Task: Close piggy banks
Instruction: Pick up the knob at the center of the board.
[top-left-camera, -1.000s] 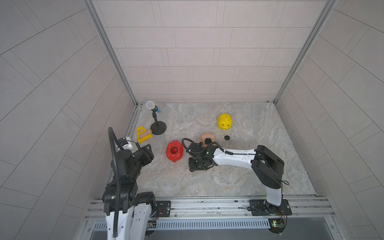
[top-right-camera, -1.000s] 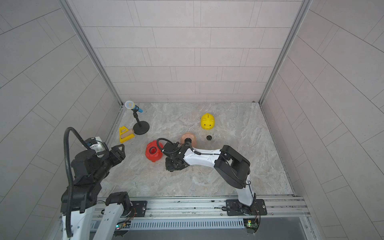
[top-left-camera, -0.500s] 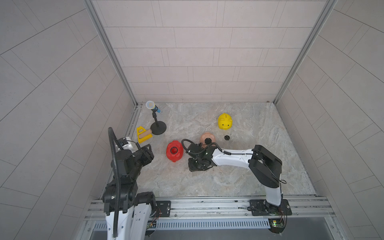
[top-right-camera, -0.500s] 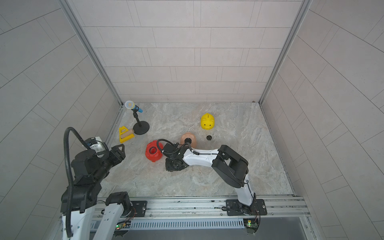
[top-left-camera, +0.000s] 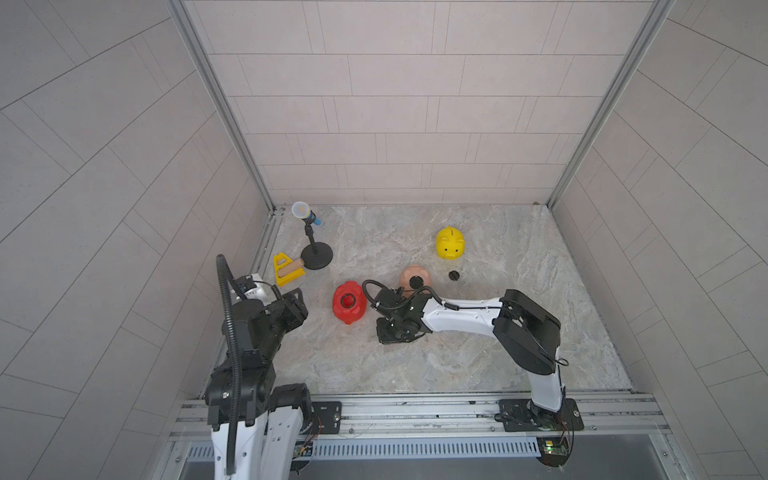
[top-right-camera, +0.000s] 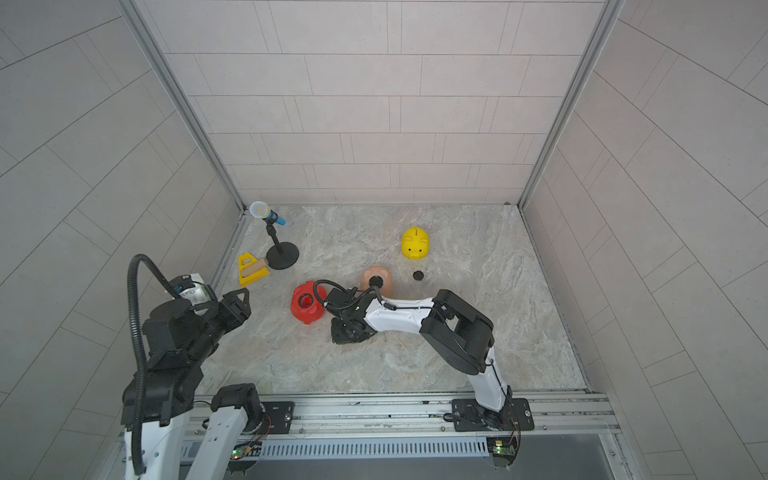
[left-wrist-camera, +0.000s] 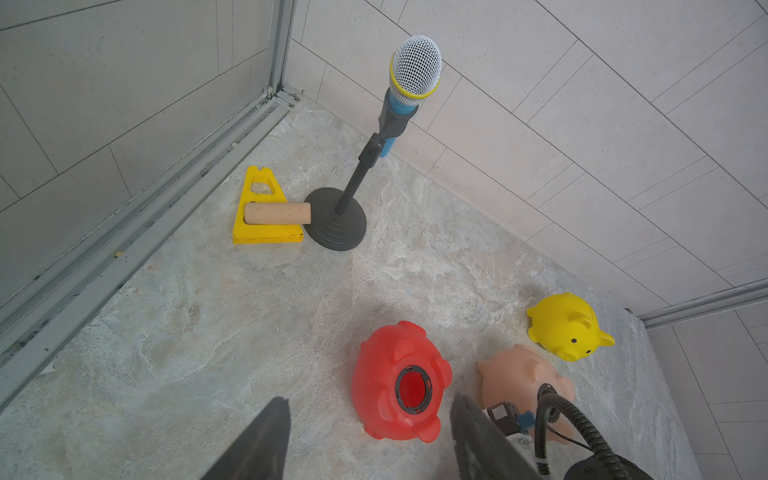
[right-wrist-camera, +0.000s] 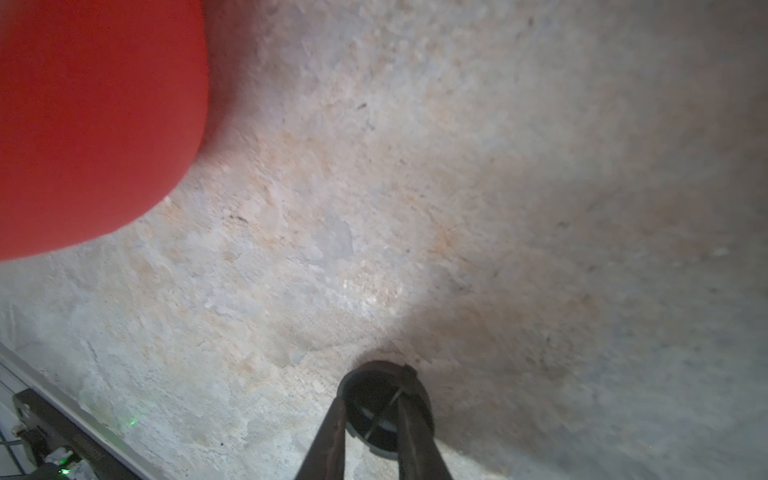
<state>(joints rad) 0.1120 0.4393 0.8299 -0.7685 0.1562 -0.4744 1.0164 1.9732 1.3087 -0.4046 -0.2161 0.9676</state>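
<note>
Black left pincer (left-wrist-camera: 368, 397) hangs spread, empty; red pig (top-left-camera: 349, 302) lies belly-up, hole open; right pincer (right-wrist-camera: 372, 390) pinches a plug (right-wrist-camera: 374, 368) on the worktop (top-left-camera: 457, 361) just beside it; pink pig (top-left-camera: 411, 272) appears plugged; loose plug (top-left-camera: 454, 275) waits near the upright yellow pig (top-left-camera: 450, 243), belly hidden.

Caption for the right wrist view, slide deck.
Right gripper at a black plug on the marble table, red piggy bank close by.

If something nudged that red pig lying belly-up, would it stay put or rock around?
It would probably rock or roll: the red piggy bank rests on its rounded back, feet in the air. It looks like hollow plastic with its belly hole open, so likely light and easy to shove. Its smooth shell may slip under a pinch.
</note>
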